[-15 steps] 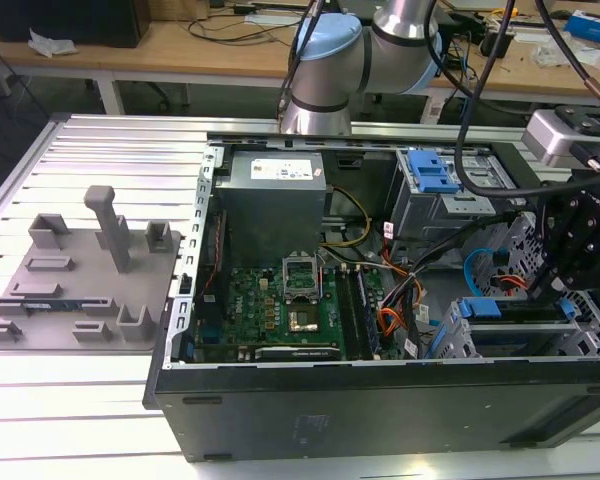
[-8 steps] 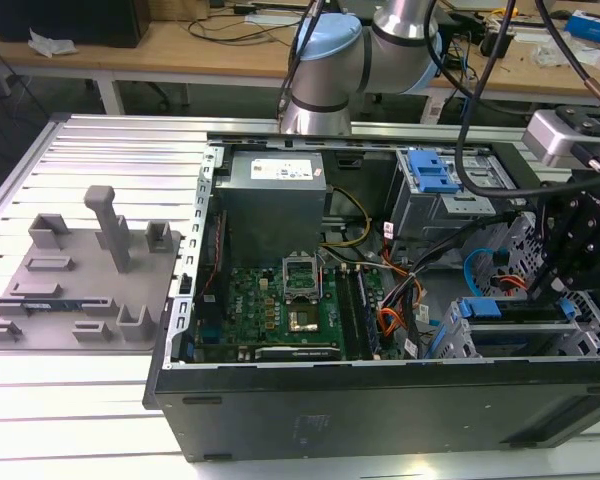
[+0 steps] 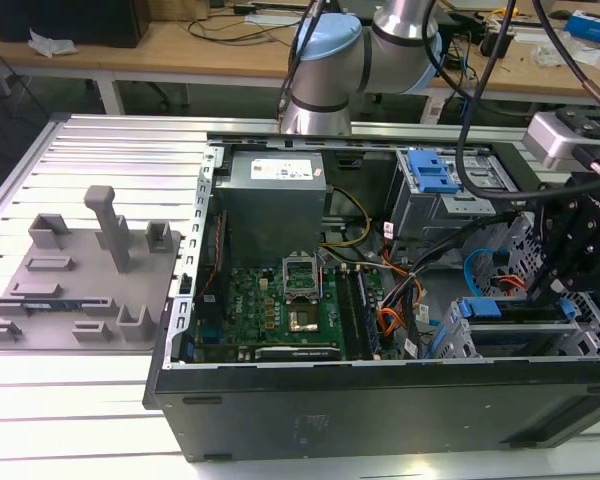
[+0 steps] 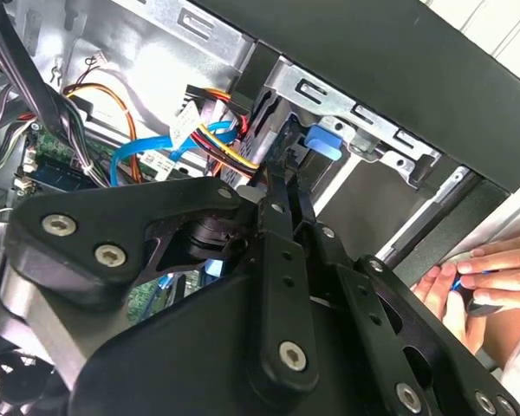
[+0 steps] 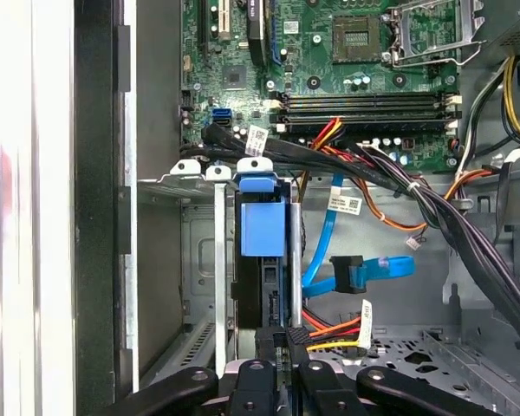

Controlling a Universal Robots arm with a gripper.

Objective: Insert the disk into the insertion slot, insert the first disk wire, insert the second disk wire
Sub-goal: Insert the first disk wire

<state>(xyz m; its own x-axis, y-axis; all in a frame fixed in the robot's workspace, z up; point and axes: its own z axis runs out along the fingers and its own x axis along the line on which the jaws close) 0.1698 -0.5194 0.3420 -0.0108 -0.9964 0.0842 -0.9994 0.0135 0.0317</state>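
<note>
The disk already sits in the slot. Its blue carrier stands on edge between the cage walls, at the exterior view's right of the open case on the desk. The first step therefore looks done, and the step in hand appears to be the first wire.

In the first wrist view the claw sits right at the disk's rear edge. Its two fingers are drawn close together with barely a gap. They seem pinched on the small black plug from which the orange, red, yellow and black strands run off to the side. The second wrist view agrees: the fingertips reach in beside the blue carrier tab, with the coloured strands just next to them. Whether the plug has met the disk's socket I cannot tell, since the fingers cover the joint.

By my judgement, seating it calls for the plug to be held square to the socket and pushed straight along the disk, with the strands kept from snagging the cage.

The second wire hangs loose in a loop near the disk, its dark plug free and not yet connected. A person's hand rests outside the case wall.
</note>
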